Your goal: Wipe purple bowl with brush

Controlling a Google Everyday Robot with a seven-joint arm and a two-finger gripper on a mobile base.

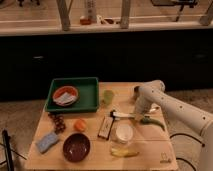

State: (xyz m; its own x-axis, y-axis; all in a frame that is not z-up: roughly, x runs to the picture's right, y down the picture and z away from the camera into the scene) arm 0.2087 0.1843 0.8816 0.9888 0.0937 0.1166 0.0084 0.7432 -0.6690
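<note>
The purple bowl (76, 147) sits at the front left of the wooden table (165, 150). It is dark, glossy and empty. The brush (122, 115) lies on the table near the middle, with its small black head pointing left and its white handle pointing right. My gripper (137, 115) hangs from the white arm (170, 104), which comes in from the right. It is down at the right end of the brush handle, well away from the bowl. The arm hides how it meets the handle.
A green tray (90, 100) at the back left holds an orange bowl with a white cloth (65, 95). Also on the table are a green cup (108, 96), a pale flat bar (105, 127) with dark edges, a white cup (124, 133), a banana (122, 152), a green pod (151, 121), an orange (80, 125), grapes (57, 122) and a blue sponge (47, 141).
</note>
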